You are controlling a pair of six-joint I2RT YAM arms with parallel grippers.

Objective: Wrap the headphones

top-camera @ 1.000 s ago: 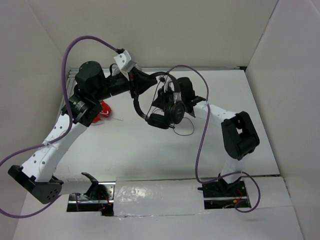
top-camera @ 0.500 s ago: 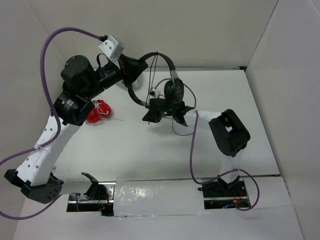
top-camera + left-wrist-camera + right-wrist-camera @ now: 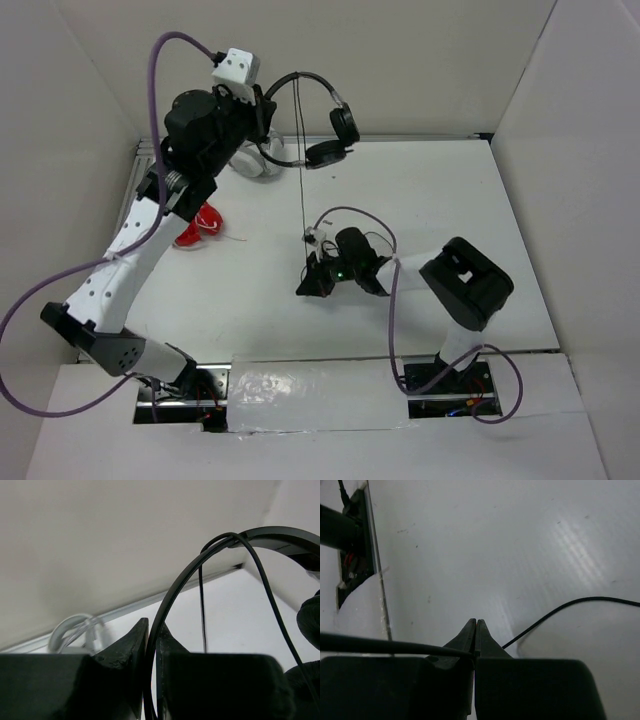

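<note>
1. The left fingers (image 3: 142, 637) are clamped on the thin black headband (image 3: 175, 587), which runs up through the narrow seam between them and curves away to the upper right of the left wrist view.
2. From that grip, the headphones (image 3: 345, 122) hang in the air at the upper centre of the top view, over the far edge of the tabletop (image 3: 480, 200).
3. The band reads there as an upright C. Its crown is at the left, in the fingers, and both round ear pads are at the right, one above the other. The long axis therefore runs left to right across the frame, with the open end pointing right.
4. The cable (image 3: 302, 170) is draped over the upper limb of the band. It drops as a straight, taut line down the frame to the middle of the tabletop.
5. The right fingers (image 3: 471, 635) are pressed together. The cable comes in from the left edge of the right wrist view and ends in their seam, pinched there.
6. In the top view these fingers sit low at the centre of the tabletop, pointing toward the lower left.
7. A slack strand of cable curves across the tabletop at the right of the right wrist view.
8. White-grey headphones (image 3: 250, 160) lie behind the left arm at the upper left, and red headphones (image 3: 200, 225) lie below them.
</note>
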